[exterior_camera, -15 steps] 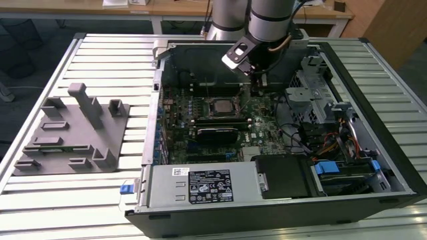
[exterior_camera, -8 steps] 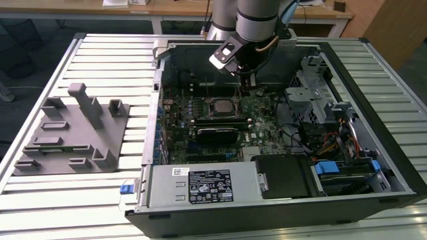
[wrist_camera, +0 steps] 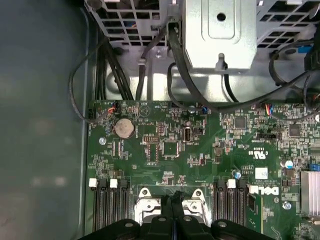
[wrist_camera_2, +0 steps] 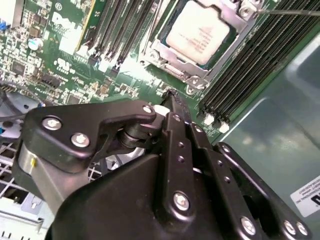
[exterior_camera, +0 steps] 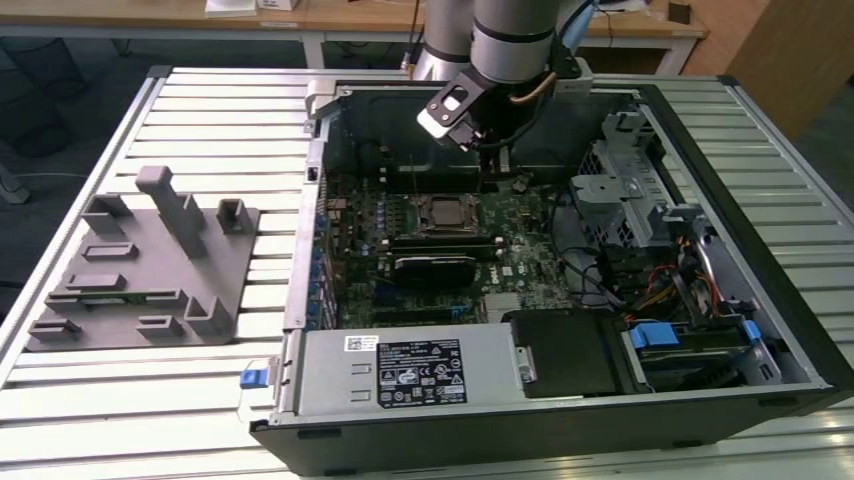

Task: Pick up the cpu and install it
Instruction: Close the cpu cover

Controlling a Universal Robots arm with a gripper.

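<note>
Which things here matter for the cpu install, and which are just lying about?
Job: cpu, seated in the socket frame; gripper, shut, empty, near it.
Lying about: grey holder block on the table; coin cell; black cables.

A silver-grey arm (exterior_camera: 514, 58) with black bands carries a black end effector (wrist_camera_2: 171, 100) studded with silver screws (wrist_camera_2: 181, 201).

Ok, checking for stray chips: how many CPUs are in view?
1. The cpu lies in the socket frame on the motherboard. Another could be hidden behind the posts of the grey holder block.
</note>
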